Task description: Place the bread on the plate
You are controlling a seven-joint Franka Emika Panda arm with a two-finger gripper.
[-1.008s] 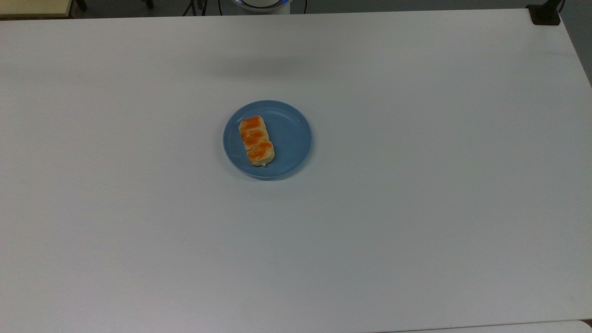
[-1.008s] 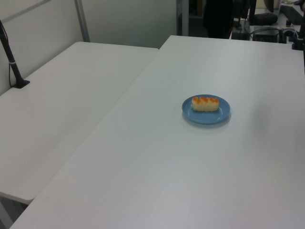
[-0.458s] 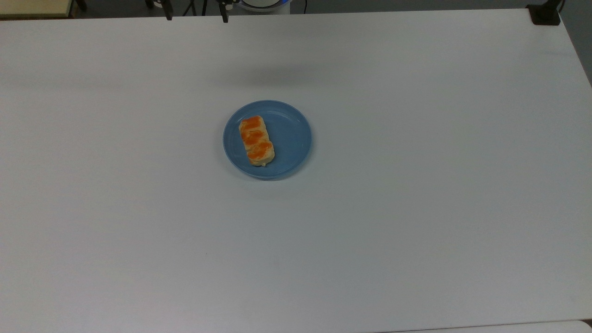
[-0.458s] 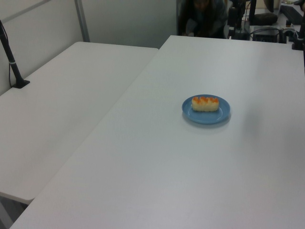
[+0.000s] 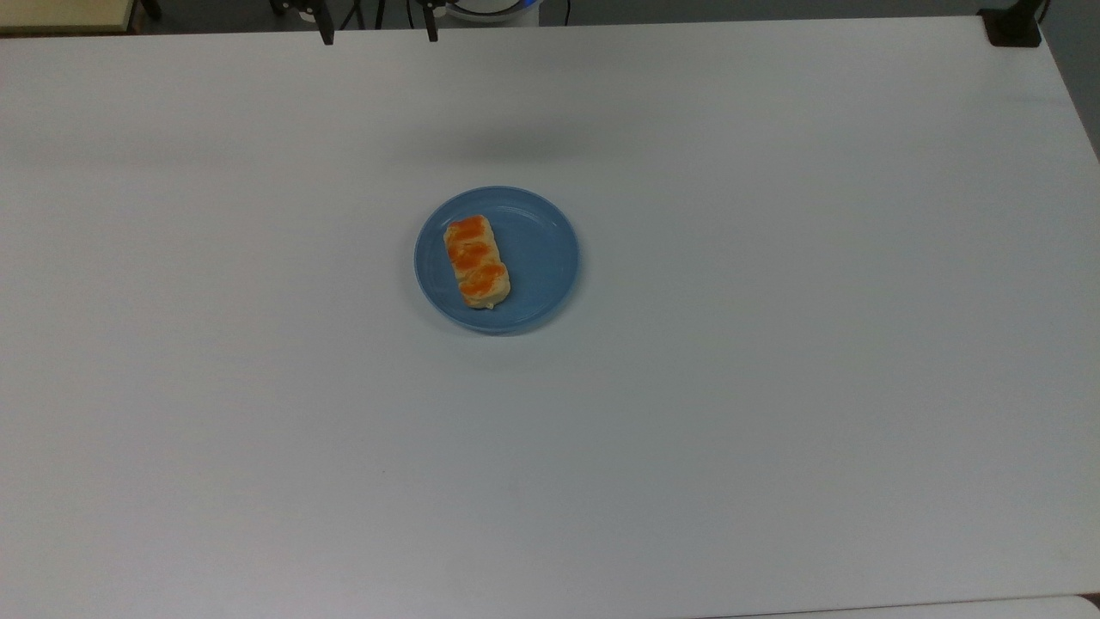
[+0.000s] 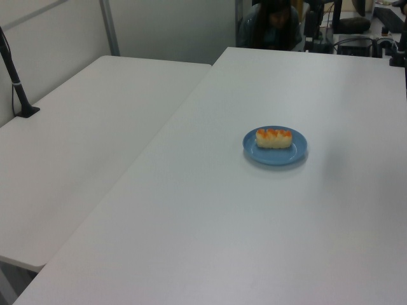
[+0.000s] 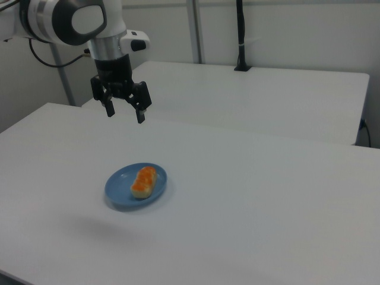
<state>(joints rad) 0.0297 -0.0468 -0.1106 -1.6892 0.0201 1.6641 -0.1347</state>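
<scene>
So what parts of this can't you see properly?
- The underside of the bread: hidden in the top view by the bread itself and the plate.
- The arm above the gripper: the top view's upper edge cuts it off, leaving two dark fingertips.
- The person behind the table: cut off by the left view's upper edge.
- The gripper's inner pads: too small in the right view.

At the top view's upper edge, the 2 black fingertips [image 5: 326, 33] of the robot's two-finger gripper [image 5: 378, 34] now reach lower into frame than 0.5 s ago; 1 s ago they were out of frame. In the left view, a seated person in dark clothing [image 6: 270, 25] now appears beyond the table's far end.
</scene>
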